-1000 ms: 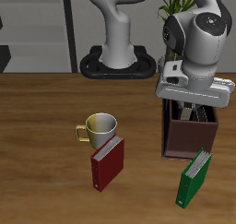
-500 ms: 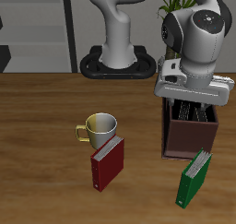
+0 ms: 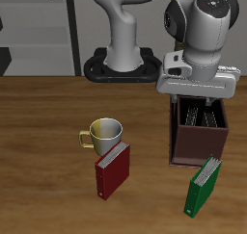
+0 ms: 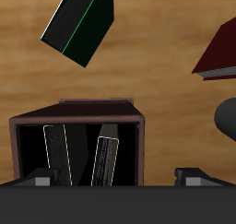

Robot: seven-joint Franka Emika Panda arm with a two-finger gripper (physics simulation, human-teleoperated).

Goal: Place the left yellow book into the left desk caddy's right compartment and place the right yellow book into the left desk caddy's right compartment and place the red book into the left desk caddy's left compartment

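Above left desk caddy (image 3: 200, 134), right of frame, gripper (image 3: 199, 95) hangs, fingers open. Red book (image 3: 112, 170) lies lower centre beside mug (image 3: 104, 135): next grasp target, approach its spine squarely.

Wrist view: two grey-striped yellow books (image 4: 108, 159) stand inside caddy (image 4: 77, 123); green book (image 4: 81, 22) outside; fingers open.

Even, diffuse overhead light; no visible shadows beneath objects on the counter (image 3: 39, 142). Both low-resolution renders are sharp, without glare or edge distortion. The left desk caddy (image 4: 78, 124) interior reads near-black in the wrist view.
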